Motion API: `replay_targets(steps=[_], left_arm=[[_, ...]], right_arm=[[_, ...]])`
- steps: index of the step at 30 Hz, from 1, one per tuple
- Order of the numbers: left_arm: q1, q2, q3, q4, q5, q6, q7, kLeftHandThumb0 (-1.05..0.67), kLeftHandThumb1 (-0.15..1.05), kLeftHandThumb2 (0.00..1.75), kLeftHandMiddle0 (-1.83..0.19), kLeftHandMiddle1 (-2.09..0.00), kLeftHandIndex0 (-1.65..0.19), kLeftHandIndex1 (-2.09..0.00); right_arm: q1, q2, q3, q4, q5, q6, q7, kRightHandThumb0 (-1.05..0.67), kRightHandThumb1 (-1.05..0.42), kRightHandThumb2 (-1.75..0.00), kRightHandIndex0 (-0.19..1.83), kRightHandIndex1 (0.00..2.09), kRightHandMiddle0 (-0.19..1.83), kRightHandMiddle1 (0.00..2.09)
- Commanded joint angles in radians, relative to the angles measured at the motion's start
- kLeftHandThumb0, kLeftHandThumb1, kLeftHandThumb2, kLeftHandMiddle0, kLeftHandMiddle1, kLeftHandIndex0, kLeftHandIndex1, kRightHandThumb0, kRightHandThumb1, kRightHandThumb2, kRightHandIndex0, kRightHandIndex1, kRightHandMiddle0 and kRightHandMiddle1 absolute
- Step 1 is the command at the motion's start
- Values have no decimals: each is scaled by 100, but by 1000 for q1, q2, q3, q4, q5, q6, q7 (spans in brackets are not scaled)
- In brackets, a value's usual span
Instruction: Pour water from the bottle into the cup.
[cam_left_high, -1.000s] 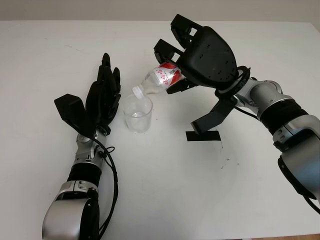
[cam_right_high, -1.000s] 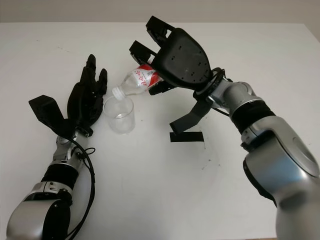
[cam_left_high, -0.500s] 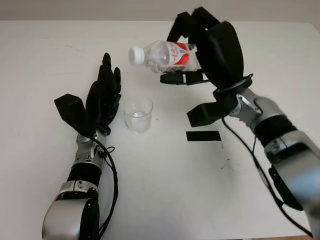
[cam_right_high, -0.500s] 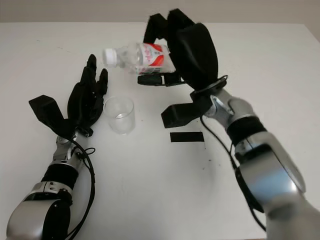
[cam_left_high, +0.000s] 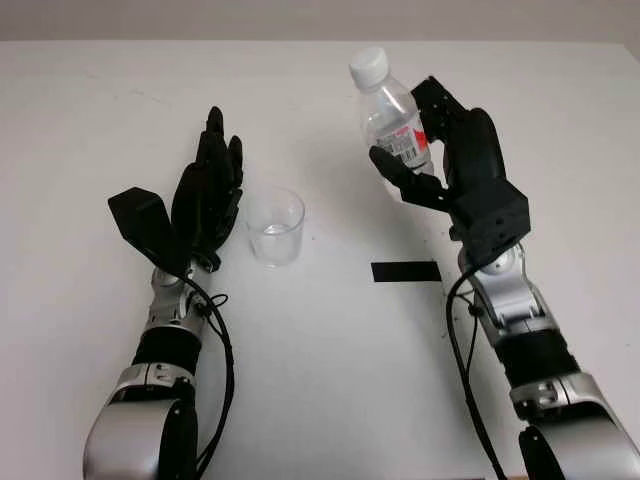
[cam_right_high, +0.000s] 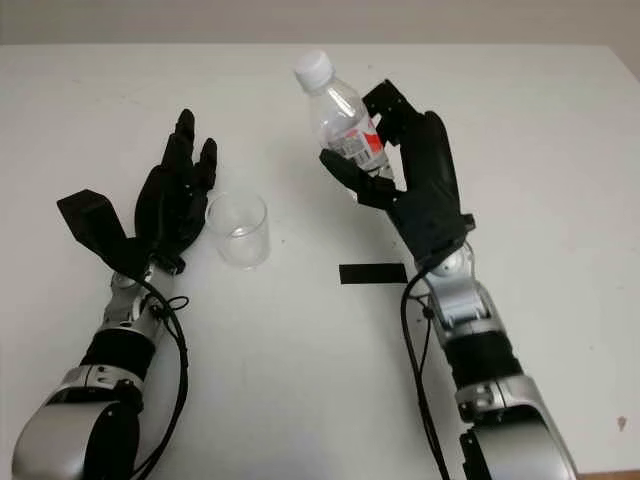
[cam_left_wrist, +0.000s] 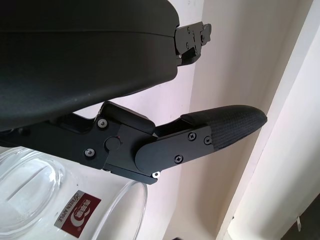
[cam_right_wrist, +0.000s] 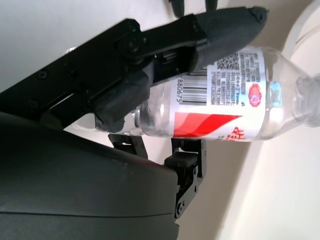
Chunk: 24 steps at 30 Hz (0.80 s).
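Observation:
A clear plastic water bottle (cam_left_high: 390, 125) with a white cap (cam_left_high: 367, 64) and a red and white label stands nearly upright in the air, right of the cup. My right hand (cam_left_high: 410, 140) is shut on the bottle's lower half, thumb in front and fingers behind; the right wrist view has the fingers (cam_right_wrist: 150, 75) wrapped over the label (cam_right_wrist: 220, 107). The clear cup (cam_left_high: 275, 226) stands upright on the white table (cam_left_high: 320, 380). My left hand (cam_left_high: 215, 170) is open just left of the cup, palm facing it, not touching it. The cup's rim (cam_left_wrist: 135, 210) lies below a left finger (cam_left_wrist: 225, 125).
A black tape strip (cam_left_high: 405, 271) lies on the table right of the cup, just left of the right wrist. The table's far edge (cam_left_high: 200, 41) meets a pale wall.
The bottle was tipped with its mouth over the cup. The right hand swung it upright and carried it to the right, away from the cup. The left hand stayed still.

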Motion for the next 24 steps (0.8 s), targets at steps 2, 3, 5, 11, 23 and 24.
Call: replay_targets(steps=[2, 3, 5, 11, 23, 24], left_arm=[[34, -2, -7, -15, 5, 13, 2, -87, 105, 71, 17, -5, 19, 0], [37, -3, -8, -18, 4, 15, 0, -87, 105, 71, 17, -5, 19, 0], [41, -3, -11, -23, 6, 21, 1, -87, 105, 71, 18, -5, 19, 0], [54, -6, -16, -45, 2, 32, 0, -87, 105, 70, 18, -5, 19, 0], [75, -6, -19, -75, 2, 45, 5, -87, 105, 69, 17, -6, 18, -1], [76, -6, -19, -78, 3, 49, 8, -87, 105, 69, 17, -6, 18, -1]], right_arm=[[86, 35, -58, -176, 120, 127, 63, -24, -105, -25, 129, 209, 123, 209], [109, 43, -72, -222, 151, 171, 76, -27, -105, -25, 127, 209, 119, 209], [139, 53, -87, -303, 177, 251, 82, -32, -105, -23, 122, 209, 111, 209], [192, 73, -115, -462, 195, 415, 75, -35, -105, -24, 125, 209, 102, 209], [244, 82, -105, -379, 98, 311, 109, -34, -105, -27, 106, 209, 78, 209], [246, 82, -100, -357, 82, 282, 113, -34, -105, -28, 105, 209, 77, 209]])
